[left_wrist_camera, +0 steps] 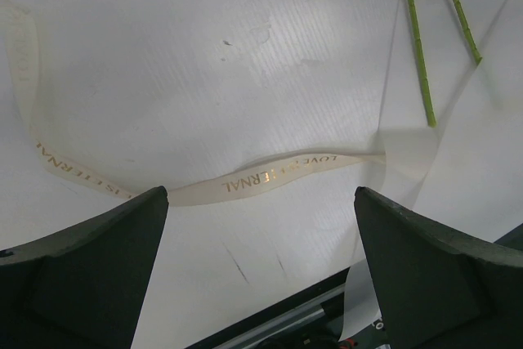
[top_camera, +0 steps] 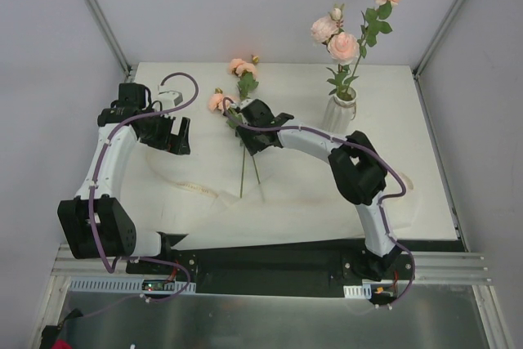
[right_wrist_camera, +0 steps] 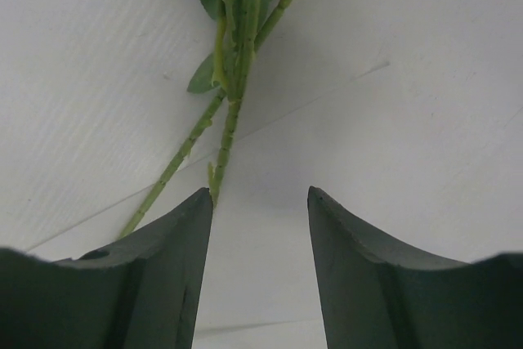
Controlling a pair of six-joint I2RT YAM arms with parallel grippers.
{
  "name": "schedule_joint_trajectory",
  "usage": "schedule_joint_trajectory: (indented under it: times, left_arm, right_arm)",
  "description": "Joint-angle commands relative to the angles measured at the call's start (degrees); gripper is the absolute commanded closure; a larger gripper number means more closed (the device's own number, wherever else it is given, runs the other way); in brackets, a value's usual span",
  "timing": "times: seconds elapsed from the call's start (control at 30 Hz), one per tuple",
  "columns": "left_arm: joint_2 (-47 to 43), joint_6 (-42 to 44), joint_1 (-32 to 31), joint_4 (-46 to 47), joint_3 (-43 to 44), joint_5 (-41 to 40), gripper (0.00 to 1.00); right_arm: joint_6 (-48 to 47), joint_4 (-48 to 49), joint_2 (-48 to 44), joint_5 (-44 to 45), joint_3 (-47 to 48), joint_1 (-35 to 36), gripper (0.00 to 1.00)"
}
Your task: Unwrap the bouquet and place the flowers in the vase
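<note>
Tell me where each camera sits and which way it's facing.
Top external: above and behind the bases, looking down on the table, vase, left arm and right arm.
Left wrist: on the left arm, facing down at the ribbon; left pincer fingers frame it.
Right wrist: on the right arm, facing down at the loose stems; right pincer fingers show.
Shared: both wrist views catch those stems.

L gripper (left_wrist_camera: pixel 261 202) jaws spread wide, R gripper (right_wrist_camera: pixel 260 195) jaws narrower but apart, both pointing down.

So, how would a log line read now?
vase: flowers in | two stems: loose | right end effector: by stems, empty | left end effector: open over ribbon
</note>
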Motion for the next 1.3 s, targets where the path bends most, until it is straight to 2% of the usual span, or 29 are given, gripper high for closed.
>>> schedule_joint_trajectory:
  times: [0.0,0.27,0.87,0.9,0.93,1.1,1.2,1.23,1.27]
  left_arm:
    - [0.31,0.56,0.63,0.23,0.69,0.12,0.02]
    - [0.05,1.00,0.72,0.23,0.24,-0.23,0.02]
    - [0.93,1.09,0.72,0.32,0.24,-0.49,0.03]
    - [0.93,1.00,0.63,0.32,0.33,-0.41,0.02]
    - [0.84,1.08,0.72,0.32,0.33,-0.49,0.02]
    - [0.31,1.00,0.63,0.32,0.42,-0.76,0.03]
    - [0.05,0.91,0.63,0.41,0.33,-0.67,0.03]
    - [-0.13,1.00,0.72,0.41,0.42,-0.84,0.03]
    - [-0.21,1.00,0.72,0.32,0.33,-0.93,0.03]
  right_arm:
    - [-0.77,1.07,1.33,3.32,2.09,0.15,0.46]
    - [-0.42,2.65,3.71,2.97,3.85,0.15,0.44]
    - [2.31,2.91,7.04,0.42,5.61,0.24,0.45]
    - [2.83,2.91,7.40,1.12,5.87,0.24,0.47]
    - [3.36,2.83,7.84,1.47,5.96,0.32,0.53]
    - [4.42,3.26,8.90,3.58,5.70,0.41,0.66]
    - [4.95,4.75,7.67,3.94,4.56,0.41,0.85]
    - [5.12,5.11,7.23,4.28,4.21,0.41,0.96]
    - [5.21,5.55,5.92,4.55,3.77,0.41,0.99]
